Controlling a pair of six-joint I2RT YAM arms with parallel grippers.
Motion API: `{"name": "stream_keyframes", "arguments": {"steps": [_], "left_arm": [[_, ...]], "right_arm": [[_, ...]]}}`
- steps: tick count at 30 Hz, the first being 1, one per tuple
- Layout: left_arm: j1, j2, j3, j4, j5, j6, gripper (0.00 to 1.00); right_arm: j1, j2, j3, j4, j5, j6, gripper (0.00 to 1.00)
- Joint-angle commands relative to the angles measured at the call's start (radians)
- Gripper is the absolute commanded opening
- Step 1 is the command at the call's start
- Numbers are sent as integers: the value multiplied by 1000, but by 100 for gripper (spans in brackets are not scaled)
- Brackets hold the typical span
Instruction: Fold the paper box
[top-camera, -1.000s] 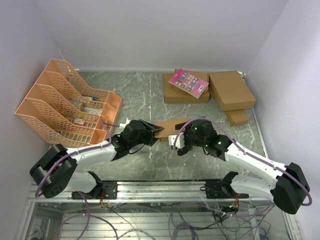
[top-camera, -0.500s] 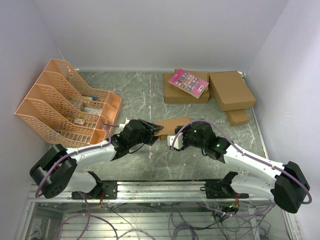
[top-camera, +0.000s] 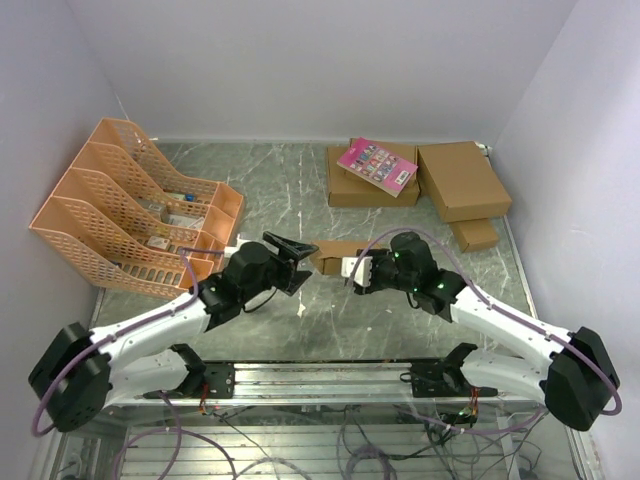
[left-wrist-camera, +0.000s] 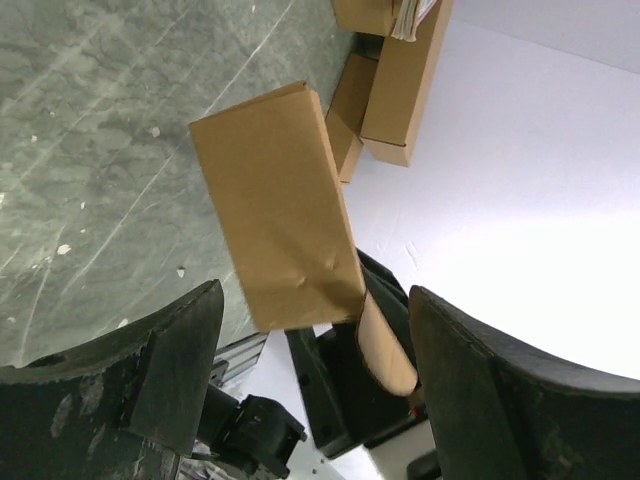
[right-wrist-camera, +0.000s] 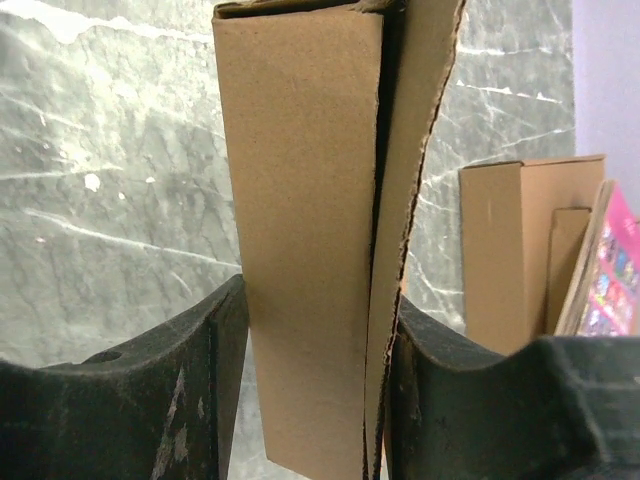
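The paper box (top-camera: 332, 256) is a slim brown oblong, folded up and held just above the marble table (top-camera: 290, 190) at mid-table. My right gripper (top-camera: 362, 270) is shut on its right end. In the right wrist view both fingers press the box (right-wrist-camera: 310, 250), one on each long side, and a ragged-edged flap lies against its right face; the gripper (right-wrist-camera: 315, 335) is filled by it. My left gripper (top-camera: 300, 258) stands open at the box's left end. In the left wrist view the box (left-wrist-camera: 275, 215) hangs between the spread fingers (left-wrist-camera: 185, 340) without touching them.
An orange file rack (top-camera: 130, 200) fills the left side. At the back right lie two larger brown boxes (top-camera: 462, 180), one (top-camera: 350, 185) bearing a pink booklet (top-camera: 377, 165), and a small brown box (top-camera: 474, 234). Walls close in on three sides.
My left gripper has let go of the box, opened wide and drawn back to the left. My right gripper has closed on the box's right end and moved slightly forward.
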Motion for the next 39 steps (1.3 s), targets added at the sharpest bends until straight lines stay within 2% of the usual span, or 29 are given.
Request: {"name": "stream_keyframes", "arguments": {"steps": [1,5,8,12,15,18,20,22,24,27,32,39], "left_arm": [[3,-122,-3,-177,-89,84,84],[5,-240,3,-295,-152,202,84],[5,-309,-6,-318,-173,340,84],[6,-389,-62,-209,-129,540,84],[6,-427,-113,-116,-72,627,83],[6,-447,-128,-111,-49,676,82],[7,-452,-129,-118,-37,698,82],[6,-455,-135,-114,-25,710,82],[7,-454,-141,-106,-14,715,82],[5,-445,-149,-99,-9,717,82],[5,-412,-175,-50,-10,707,82],[5,-233,-181,74,26,704,82]], "right_arm": [[-72,-13,75,-27,-152,138,45],[-183,21,135,-71,-293,255,45],[-260,58,193,-115,-389,377,45],[-332,151,280,-183,-515,561,45],[-396,246,326,-215,-650,703,44],[-455,332,323,-194,-806,864,44],[-483,374,275,-110,-885,1003,44],[-514,402,184,72,-933,1211,44],[-533,428,82,322,-940,1450,44],[-547,473,-24,493,-894,1610,45],[-551,547,-39,506,-826,1684,47],[-551,645,-7,401,-794,1605,56]]}}
